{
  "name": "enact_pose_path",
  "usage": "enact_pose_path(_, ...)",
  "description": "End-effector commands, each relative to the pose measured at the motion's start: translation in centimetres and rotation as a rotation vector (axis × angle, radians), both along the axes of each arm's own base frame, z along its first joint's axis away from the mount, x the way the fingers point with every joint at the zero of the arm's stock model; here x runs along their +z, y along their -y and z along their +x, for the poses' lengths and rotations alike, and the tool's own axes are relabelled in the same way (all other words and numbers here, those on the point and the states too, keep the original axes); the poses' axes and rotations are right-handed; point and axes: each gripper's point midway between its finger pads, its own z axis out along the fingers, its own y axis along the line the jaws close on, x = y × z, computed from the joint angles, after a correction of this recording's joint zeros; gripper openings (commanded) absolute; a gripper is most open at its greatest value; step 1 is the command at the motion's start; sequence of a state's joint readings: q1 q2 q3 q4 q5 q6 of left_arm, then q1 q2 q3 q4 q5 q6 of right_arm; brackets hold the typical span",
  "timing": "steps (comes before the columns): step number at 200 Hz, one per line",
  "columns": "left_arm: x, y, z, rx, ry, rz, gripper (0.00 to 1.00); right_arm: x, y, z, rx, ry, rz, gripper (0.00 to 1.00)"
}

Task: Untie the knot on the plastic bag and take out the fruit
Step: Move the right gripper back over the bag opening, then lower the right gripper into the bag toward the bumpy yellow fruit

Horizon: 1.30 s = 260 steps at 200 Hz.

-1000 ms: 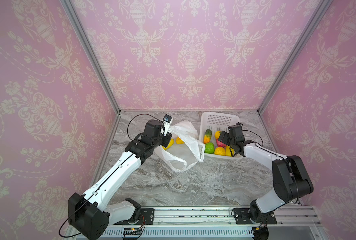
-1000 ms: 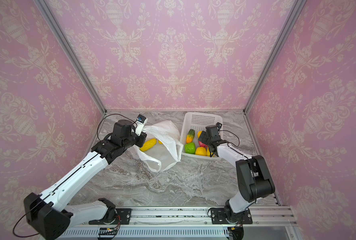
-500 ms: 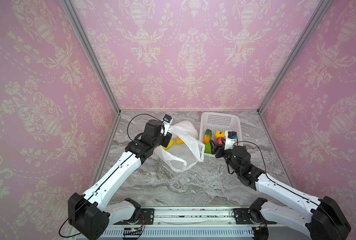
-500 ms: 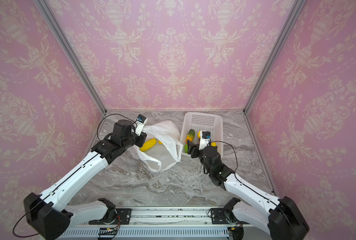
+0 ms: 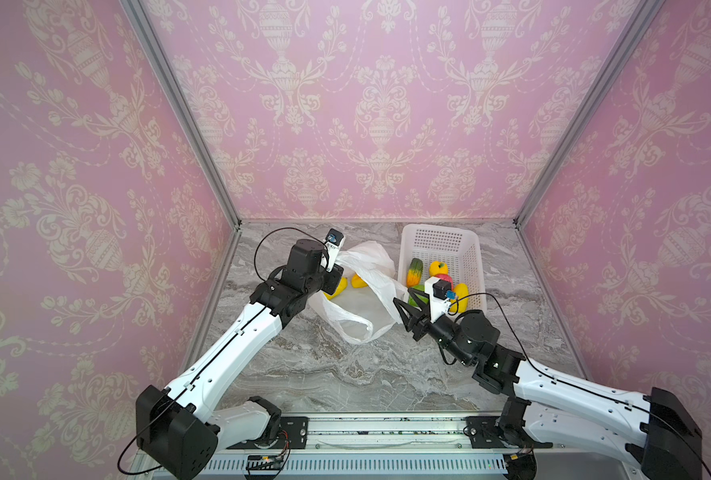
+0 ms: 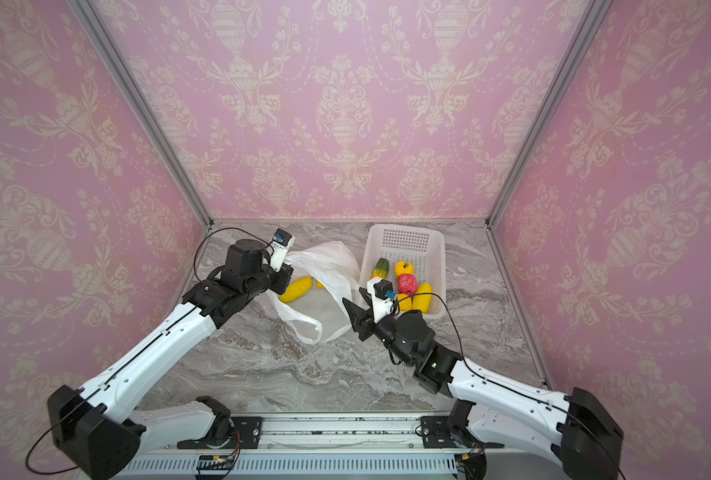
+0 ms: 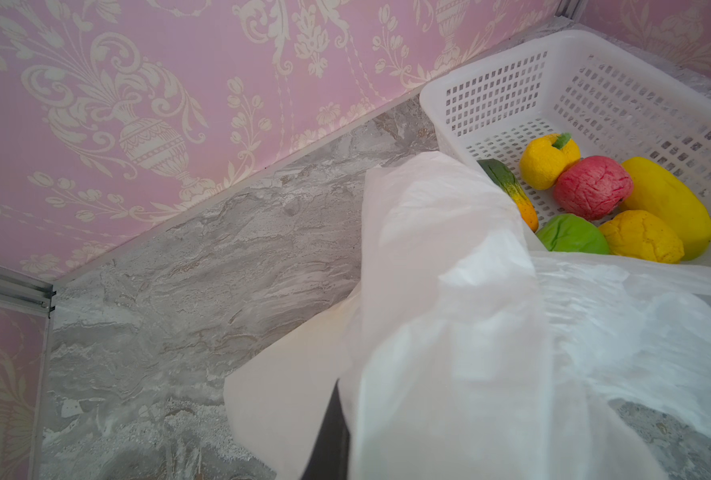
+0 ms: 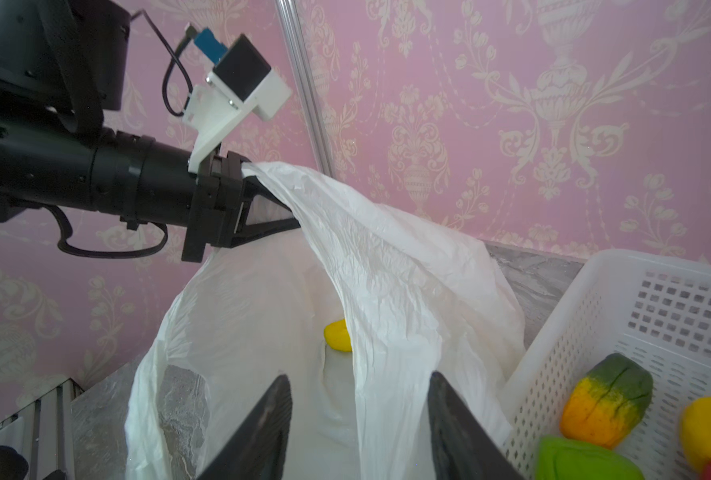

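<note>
The plastic bag [image 5: 362, 299] [image 6: 324, 274] lies on the marble with its mouth held up and open. My left gripper [image 8: 268, 199] is shut on the bag's upper rim, its fingertips buried in the film. My right gripper [image 5: 403, 297] [image 6: 351, 296] [image 8: 358, 376] is open at the mouth on the basket side, with a hanging fold of the bag [image 8: 387, 270] between its spread fingers. Two yellow fruit [image 5: 337, 287] [image 6: 296, 289] lie inside the bag; one [image 8: 338, 336] shows in the right wrist view. The knot is out of view.
A white perforated basket [image 5: 441, 241] [image 6: 403, 232] [image 7: 511, 75] stands right of the bag, touching it, with several fruit in its near end, among them a pink-red one [image 6: 407, 284]. Pink walls close in the left, back and right.
My right arm has drawn back from the basket and come round to the bag's mouth, and its jaws have narrowed. The left arm has kept still, holding the bag's rim.
</note>
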<state>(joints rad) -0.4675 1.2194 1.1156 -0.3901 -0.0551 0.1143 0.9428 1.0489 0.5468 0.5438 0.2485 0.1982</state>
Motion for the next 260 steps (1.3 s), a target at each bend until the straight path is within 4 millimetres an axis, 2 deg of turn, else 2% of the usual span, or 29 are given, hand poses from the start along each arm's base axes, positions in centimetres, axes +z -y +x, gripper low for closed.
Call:
enact_pose_path(1,0.9,0.0,0.0,-0.002,0.010,-0.008,0.08,0.5,-2.6,0.8,-0.007,0.030,-0.055,0.49)
enact_pose_path(55,0.8,0.0,0.1,-0.002,0.005,-0.005,0.08,-4.1,-11.1,1.6,0.034,0.007,-0.183,0.45)
enact_pose_path(74,0.8,0.0,0.0,-0.002,0.007,-0.006,0.07,-5.4,-13.3,1.4,0.056,0.001,-0.211,0.45)
enact_pose_path(108,1.1,0.1,-0.1,-0.006,0.013,-0.015,0.06,-7.4,-16.2,1.1,0.101,-0.004,-0.229,0.48)
enact_pose_path(147,1.8,0.4,-0.4,-0.031,0.032,-0.040,0.06,-10.5,-18.4,2.2,0.095,-0.033,-0.295,0.52)
enact_pose_path(171,1.9,0.5,-0.5,-0.034,0.035,-0.044,0.06,-11.8,-18.0,3.7,-0.001,-0.037,-0.325,0.59)
enact_pose_path(208,1.8,0.6,-0.5,-0.036,0.029,-0.045,0.06,-11.9,-15.6,6.2,-0.136,-0.088,-0.310,0.61)
enact_pose_path(260,1.8,0.7,-0.5,-0.039,0.029,-0.050,0.06,-13.8,-12.4,10.5,-0.244,-0.296,-0.210,0.65)
